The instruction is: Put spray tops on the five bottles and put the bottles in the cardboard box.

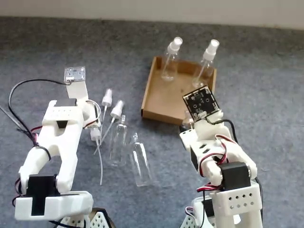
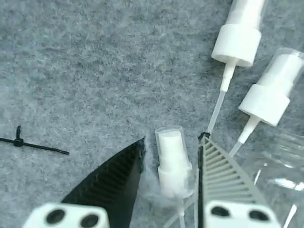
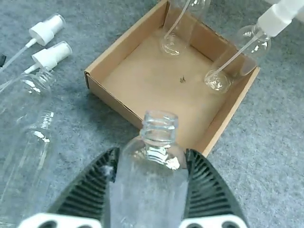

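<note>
My left gripper [image 2: 171, 140] stands open low over the grey carpet, with a white spray top [image 2: 172, 161] lying between its fingers. Two more spray tops [image 2: 237, 38] [image 2: 270, 95] lie just beyond it. My right gripper [image 3: 152, 152] is shut on an uncapped clear bottle [image 3: 152, 166], held upright at the near edge of the cardboard box [image 3: 111, 97]. Inside the box [image 1: 151, 85] stand two bottles with spray tops [image 1: 169, 66] [image 1: 204, 71]. Two uncapped bottles [image 1: 118, 140] [image 1: 140, 161] lie on the carpet between the arms.
A small black cable tie [image 2: 28, 145] lies on the carpet beside the left gripper. Black cables [image 1: 19, 95] loop at the left arm's outer side. Open carpet stretches behind and to the right of the box.
</note>
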